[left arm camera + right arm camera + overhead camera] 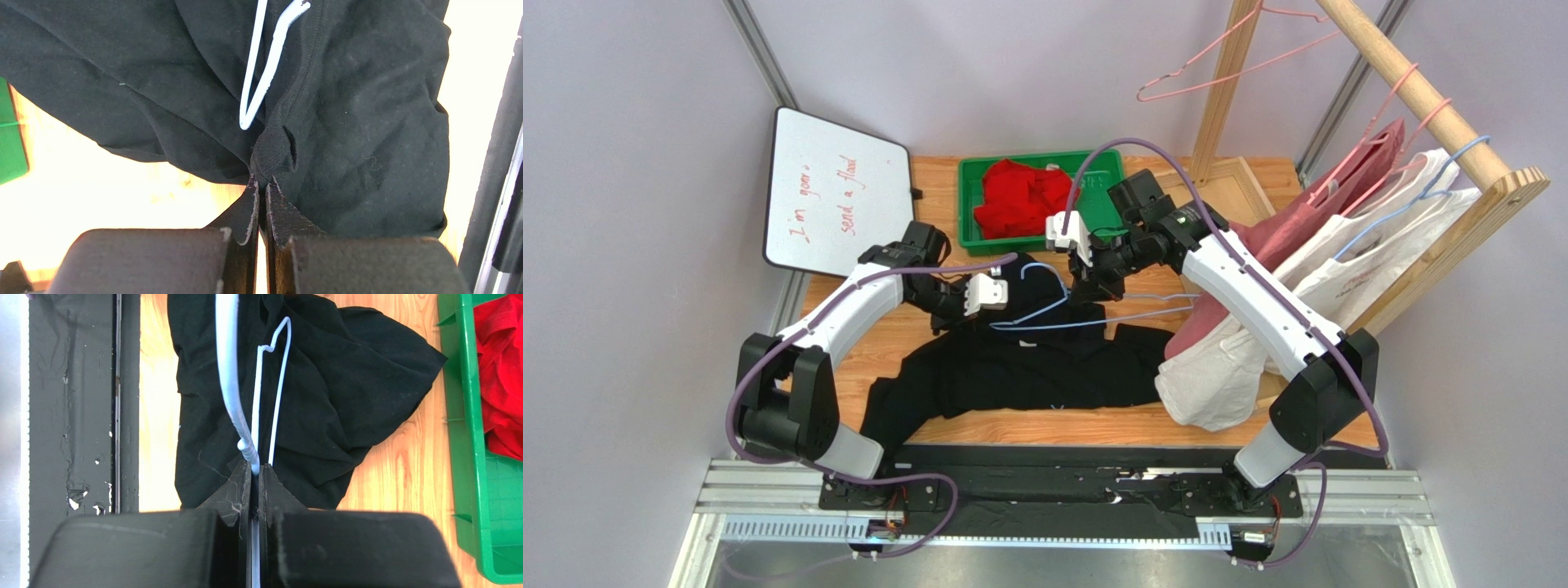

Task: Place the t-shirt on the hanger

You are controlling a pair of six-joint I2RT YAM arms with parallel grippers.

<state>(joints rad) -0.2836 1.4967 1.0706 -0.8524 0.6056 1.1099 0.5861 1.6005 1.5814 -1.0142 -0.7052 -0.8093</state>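
Note:
The black t-shirt point(1014, 368) lies spread on the wooden table, its upper part lifted and bunched. My left gripper point(1004, 292) is shut on a fold of the t-shirt's edge point(275, 150). The light-blue wire hanger point(1075, 312) hangs over the shirt's upper part. My right gripper point(1085, 279) is shut on the hanger's wire near the twisted neck point(245, 450). In the left wrist view the hanger's wire point(264, 67) hangs above the black cloth just beyond my gripper point(263, 182). In the right wrist view my gripper point(254, 470) holds the wire above the black t-shirt point(331, 392).
A green bin point(979, 221) with a red garment point(1020, 199) stands at the back. A whiteboard point(830, 190) leans at the back left. A wooden rack point(1425, 98) at the right holds pink and white shirts point(1308, 282) and a pink hanger point(1228, 61).

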